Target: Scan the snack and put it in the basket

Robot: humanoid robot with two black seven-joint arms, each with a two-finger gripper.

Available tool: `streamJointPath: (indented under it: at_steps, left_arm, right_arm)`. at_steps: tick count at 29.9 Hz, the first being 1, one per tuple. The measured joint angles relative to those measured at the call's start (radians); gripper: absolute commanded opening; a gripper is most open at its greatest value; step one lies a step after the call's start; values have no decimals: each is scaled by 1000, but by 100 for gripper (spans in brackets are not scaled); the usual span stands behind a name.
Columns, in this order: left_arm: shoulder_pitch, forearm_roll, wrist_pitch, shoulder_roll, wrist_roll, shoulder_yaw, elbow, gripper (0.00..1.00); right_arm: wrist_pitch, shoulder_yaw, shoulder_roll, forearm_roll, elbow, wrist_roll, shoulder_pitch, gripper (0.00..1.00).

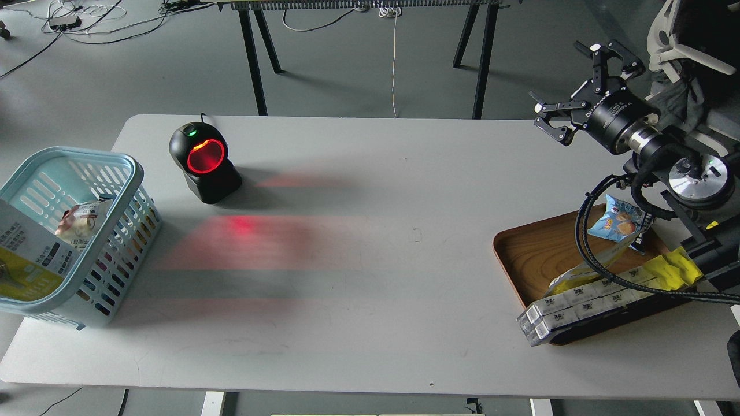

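Observation:
The snack pouch (29, 260), yellow and white with black print, lies inside the light blue basket (124, 167) at the table's left edge, leaning at its near left side and cut by the view's edge. No gripper touches it. My left gripper is out of view. My right gripper (581, 78) hangs open and empty above the table's far right corner, well above the wooden tray (532, 257).
A black barcode scanner (203, 162) with a glowing red window stands right of the basket and casts red light on the table. The basket also holds another packet (84, 216). The tray carries a small blue snack bag (618, 222), yellow packs (670, 268) and white boxes (578, 306).

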Motion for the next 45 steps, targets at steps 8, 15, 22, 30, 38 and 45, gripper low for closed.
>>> streamJointPath:
  at_steps: [8,15,22,30,38,45]
  left_arm:
    - [-133,-479,-188,-126,7,-206,37,99]
    - [-260,-917,-421,-409,14,-306,225,99]
    - [-268,-1339,-494,-627,35,-375,320,99]
    - [-248,-1657,-594,-823,54,-379,399,100]
    - [-205,-1776,-616,-1028,181,-378,575,100]
    - [-187,-1805,-701,-1064,254,-378,639,100]
  right_arm:
    - [-19,-5,0,-1,2,0,37,97]
    - [-23,-40,1,-1,3,0,71,98]
    - [-49,-41,-3,-1,3,0,74,99]
    - [-52,6,-22,2,32,-1,67,99]
    - [-49,23,-103,2,121,-4,27,99]
    - [-47,33,-233,8,259,-6,-52,99]
